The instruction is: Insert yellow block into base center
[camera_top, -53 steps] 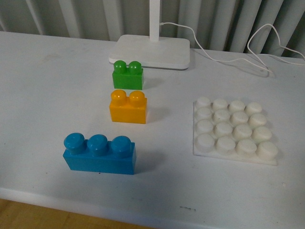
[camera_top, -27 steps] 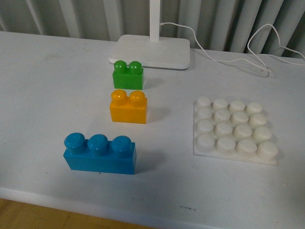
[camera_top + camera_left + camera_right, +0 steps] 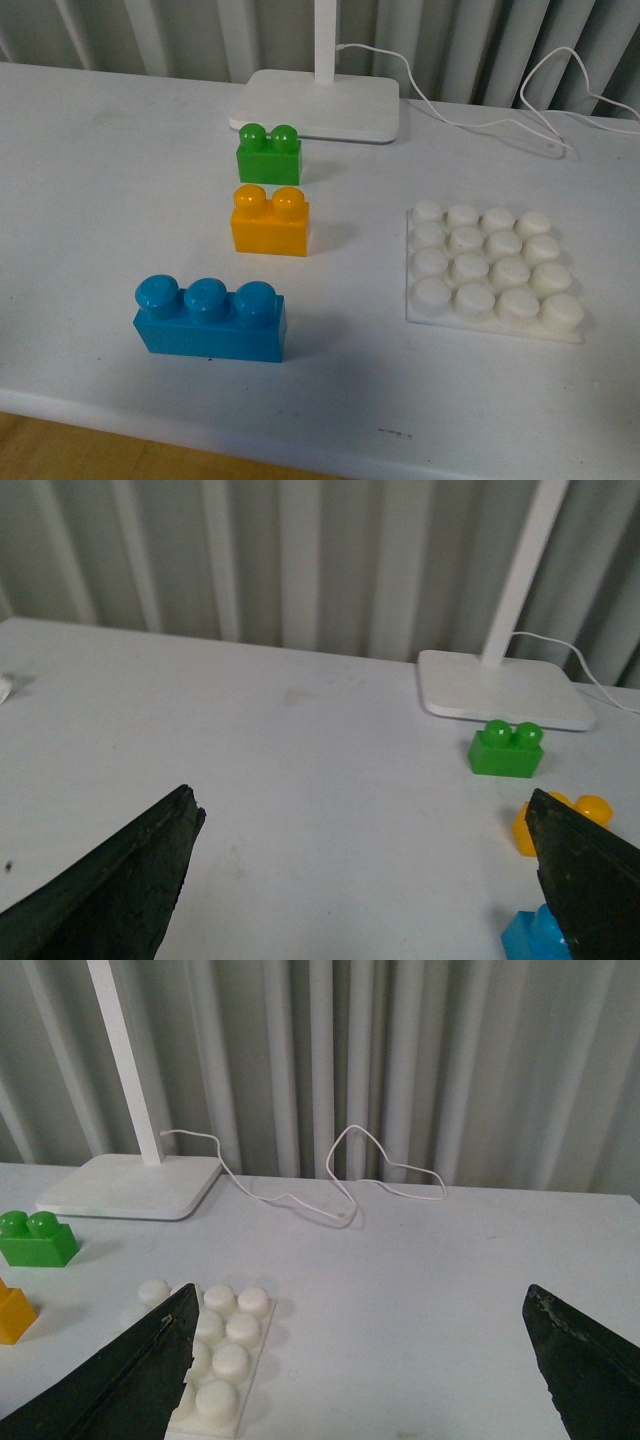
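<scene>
The yellow block [image 3: 270, 222] stands upright on the white table, studs up, between a green brick [image 3: 268, 153] behind it and a blue three-stud brick [image 3: 210, 320] in front. The white studded base [image 3: 493, 272] lies flat to its right. Neither arm shows in the front view. My left gripper [image 3: 365, 880] is open over bare table; the yellow block [image 3: 585, 808] peeks from behind one finger. My right gripper [image 3: 360, 1360] is open and empty; the base [image 3: 222, 1345] lies by one finger, and a corner of the yellow block [image 3: 12, 1312] shows at the frame edge.
A white lamp foot [image 3: 318, 105] with its pole stands at the back, its cord [image 3: 480, 120] trailing across the table behind the base. The table's front edge [image 3: 300, 450] runs close below the blue brick. Grey curtain at the back.
</scene>
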Motion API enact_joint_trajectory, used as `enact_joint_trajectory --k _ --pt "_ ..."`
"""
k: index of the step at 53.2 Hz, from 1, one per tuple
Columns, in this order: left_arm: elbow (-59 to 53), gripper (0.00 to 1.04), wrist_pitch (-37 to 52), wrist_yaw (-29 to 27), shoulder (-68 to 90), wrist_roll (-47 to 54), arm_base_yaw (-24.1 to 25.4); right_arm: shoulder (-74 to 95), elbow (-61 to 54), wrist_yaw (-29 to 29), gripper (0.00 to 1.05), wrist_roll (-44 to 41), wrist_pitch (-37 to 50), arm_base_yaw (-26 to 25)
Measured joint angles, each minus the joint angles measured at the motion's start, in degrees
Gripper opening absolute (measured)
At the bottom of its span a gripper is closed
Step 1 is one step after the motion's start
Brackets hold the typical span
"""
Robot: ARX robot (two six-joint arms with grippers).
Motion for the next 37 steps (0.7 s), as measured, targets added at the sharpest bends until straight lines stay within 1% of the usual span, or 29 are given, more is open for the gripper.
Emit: enact_joint_trajectory --k 3,4,6,10,12,14,17,18,20,25,29,31,37 --pt "2.58 0.98 1.86 5.09 5.16 3.67 1.14 0.00 0.00 0.00 0.95 0.00 0.00 0.00" --pt "4.26 0.98 1.81 8.39 8.20 5.62 1.31 0.00 0.00 0.00 0.95 0.00 0.00 0.00" --pt "6.12 0.98 2.62 12.63 12.44 9.73 1.42 0.00 0.00 0.00 0.95 0.00 0.00 0.00" --pt "10.12 0.98 4.17 17.73 20.37 16.11 1.25 0.00 0.00 0.00 0.95 0.00 0.00 0.00" --pt "13.22 0.98 2.67 21.29 24.83 20.90 0.98 0.00 0.00 0.00 0.95 0.00 0.00 0.00" --pt "15.54 0.98 1.38 22.93 28.06 23.50 0.83 0.00 0.00 0.00 0.95 0.00 0.00 0.00" --pt "22.34 0.98 -3.65 25.88 36.46 32.52 -0.52 0.00 0.00 0.00 0.95 0.00 0.00 0.00" --pt "24.04 0.98 -4.96 26.05 38.42 34.12 -0.98 0.00 0.00 0.00 0.95 0.00 0.00 0.00" --pt "29.31 0.98 -9.42 26.77 44.13 40.76 -2.54 0.00 0.00 0.00 0.95 0.00 0.00 0.00" --pt "37.29 0.98 -17.14 26.84 51.82 49.07 -5.03 0.00 0.00 0.00 0.95 0.00 0.00 0.00" --pt "45.90 0.98 -26.91 26.97 58.99 59.12 -8.24 0.00 0.00 0.00 0.95 0.00 0.00 0.00" --pt "50.47 0.98 -32.57 26.27 62.66 64.13 -10.38 0.00 0.00 0.00 0.95 0.00 0.00 0.00" --pt "57.37 0.98 -41.81 24.20 68.76 73.24 -14.69 0.00 0.00 0.00 0.95 0.00 0.00 0.00"
